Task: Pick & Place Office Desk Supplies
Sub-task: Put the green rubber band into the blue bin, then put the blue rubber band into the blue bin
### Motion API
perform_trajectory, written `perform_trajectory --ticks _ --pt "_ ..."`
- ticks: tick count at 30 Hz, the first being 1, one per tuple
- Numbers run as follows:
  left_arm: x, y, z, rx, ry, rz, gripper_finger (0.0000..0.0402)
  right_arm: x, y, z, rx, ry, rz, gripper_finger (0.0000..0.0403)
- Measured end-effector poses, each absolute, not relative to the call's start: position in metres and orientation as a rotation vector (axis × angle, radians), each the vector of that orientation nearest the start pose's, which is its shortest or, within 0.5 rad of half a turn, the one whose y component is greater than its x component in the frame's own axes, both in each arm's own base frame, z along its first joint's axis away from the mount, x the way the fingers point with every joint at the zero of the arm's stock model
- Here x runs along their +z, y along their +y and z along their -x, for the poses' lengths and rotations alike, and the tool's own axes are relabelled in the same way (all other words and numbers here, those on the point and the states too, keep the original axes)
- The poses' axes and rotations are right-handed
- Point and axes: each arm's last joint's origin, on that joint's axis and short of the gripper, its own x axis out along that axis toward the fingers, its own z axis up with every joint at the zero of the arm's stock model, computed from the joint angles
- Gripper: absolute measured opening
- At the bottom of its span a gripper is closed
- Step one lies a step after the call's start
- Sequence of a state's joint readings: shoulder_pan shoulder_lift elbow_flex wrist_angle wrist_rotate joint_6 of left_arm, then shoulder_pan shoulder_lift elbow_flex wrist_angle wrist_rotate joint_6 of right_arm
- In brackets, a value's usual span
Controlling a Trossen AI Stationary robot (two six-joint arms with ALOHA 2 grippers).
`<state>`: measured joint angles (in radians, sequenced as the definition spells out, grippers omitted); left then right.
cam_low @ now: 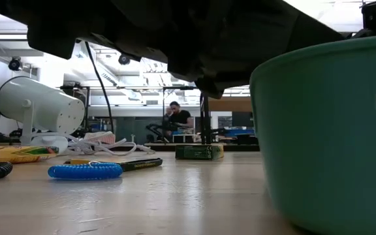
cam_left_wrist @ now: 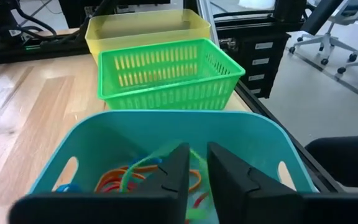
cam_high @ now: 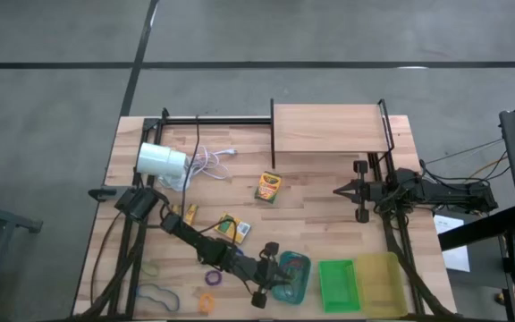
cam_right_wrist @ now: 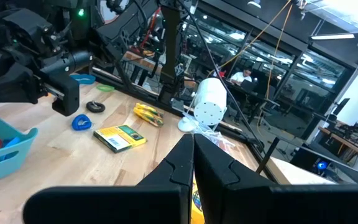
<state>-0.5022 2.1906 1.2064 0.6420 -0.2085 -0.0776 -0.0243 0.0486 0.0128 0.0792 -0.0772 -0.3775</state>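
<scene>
Loops [cam_left_wrist: 143, 174] lay in the teal tray [cam_left_wrist: 92, 134] below our left gripper [cam_left_wrist: 192, 175], its fingers slightly parted, empty. We judged them light, floppy; best pinched anywhere along the band.

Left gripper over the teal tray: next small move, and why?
Probably open a little wider, then lift clear. The left gripper hangs over the teal tray, fingers only slightly apart, with a green loop at their tips above the orange loops. The right gripper waits shut by the shelf.
</scene>
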Motion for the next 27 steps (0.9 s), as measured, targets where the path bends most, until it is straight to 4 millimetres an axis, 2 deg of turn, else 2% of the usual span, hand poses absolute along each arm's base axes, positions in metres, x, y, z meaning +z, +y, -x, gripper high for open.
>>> perform_trajectory --ticks 8,13,22,27 --pt "0.114 -0.211 -0.396 -0.277 0.349 -0.049 0.0153 0.172 0.0 -0.1 0.044 -0.052 0.38 0.0008" --pt "0.114 -0.211 -0.396 -0.278 0.346 -0.048 0.019 0.172 0.0 -0.1 0.044 -0.052 0.379 0.0008" --pt "0.117 -0.213 -0.395 -0.278 0.352 -0.028 0.0203 0.172 0.0 -0.1 0.044 -0.052 0.379 0.0008" --pt "0.142 -0.215 -0.389 -0.276 0.391 -0.017 0.0195 0.172 0.0 -0.1 0.044 -0.052 0.379 0.0008"
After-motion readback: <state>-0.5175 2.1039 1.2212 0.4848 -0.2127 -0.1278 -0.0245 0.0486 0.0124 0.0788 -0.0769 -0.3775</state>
